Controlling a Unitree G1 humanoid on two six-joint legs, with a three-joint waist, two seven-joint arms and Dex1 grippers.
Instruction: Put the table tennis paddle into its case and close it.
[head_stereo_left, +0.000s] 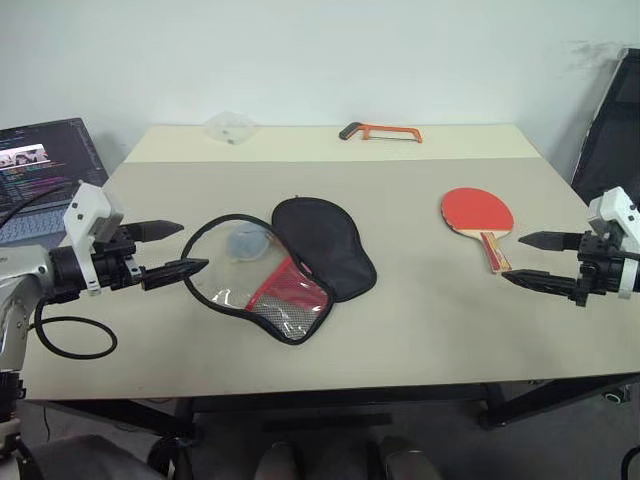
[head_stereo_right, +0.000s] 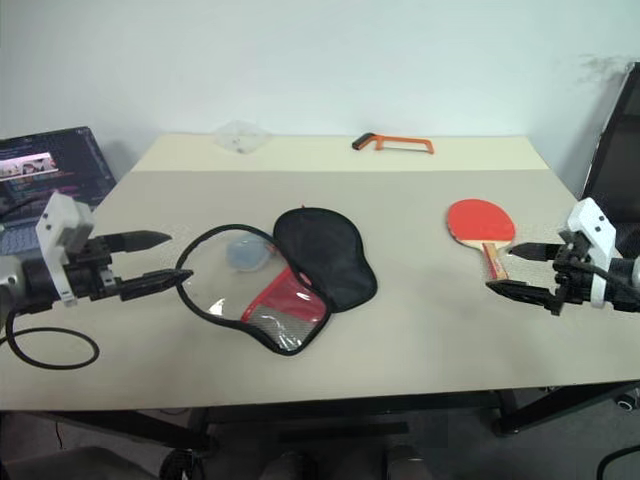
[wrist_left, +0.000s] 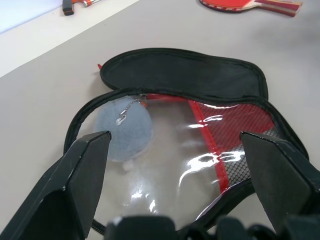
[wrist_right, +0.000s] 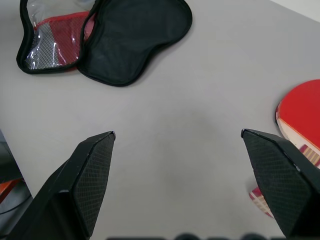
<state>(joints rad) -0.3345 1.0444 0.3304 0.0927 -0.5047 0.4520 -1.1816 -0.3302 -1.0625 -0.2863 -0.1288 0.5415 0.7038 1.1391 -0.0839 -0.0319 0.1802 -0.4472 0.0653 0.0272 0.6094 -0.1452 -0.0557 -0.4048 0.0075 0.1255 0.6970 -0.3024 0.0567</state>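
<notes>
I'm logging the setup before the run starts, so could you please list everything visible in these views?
table: one, beige, carrying the items below.
case: one, lying unzipped and spread open at the table's left-centre; black flap, red, mesh and clear plastic half, grey round tag inside.
table tennis paddle: one, red face, light wooden handle, lying flat right of centre, apart from the case.
hacksaw: one, orange frame, at the far edge.
clear plastic piece: one, transparent, far edge, left of the hacksaw.
laptop: one, dark, screen lit, off the table's left side.
left pincer: black fingers, open, empty, beside the case's left edge.
right pincer: black fingers, open, empty, near the paddle's handle.
</notes>
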